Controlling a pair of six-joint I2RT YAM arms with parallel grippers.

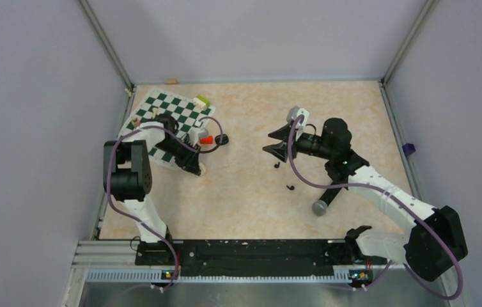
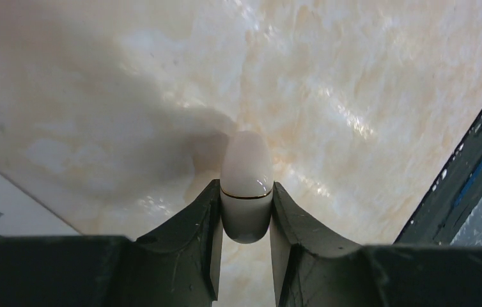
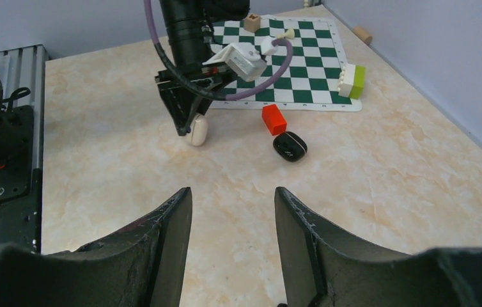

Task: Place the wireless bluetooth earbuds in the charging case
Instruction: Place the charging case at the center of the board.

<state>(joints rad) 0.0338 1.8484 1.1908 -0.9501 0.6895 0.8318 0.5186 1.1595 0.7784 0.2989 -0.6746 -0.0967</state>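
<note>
Closest to the lens, right gripper (image 3: 232,236): hangs spread, holds nothing. Just toward the bases from it, first earbud (image 1: 277,164); farther that way, second earbud (image 1: 290,188) (too small to read any long axis). Leftward across the surface (image 1: 251,204), charging case (image 3: 289,146), beside orange block (image 3: 274,119). Left gripper (image 2: 246,188): pinches cream-white round object (image 2: 246,160), so right arm nearer and free.

Bright light falls from above. In the left wrist view the worktop (image 2: 366,96) shines with white glare patches, and a soft grey shadow lies on its left side. The white capsule (image 2: 246,160) in the left pincer (image 2: 245,190) has a tiny glint. The pincer's near edges look blurry. The top view is clear.
</note>
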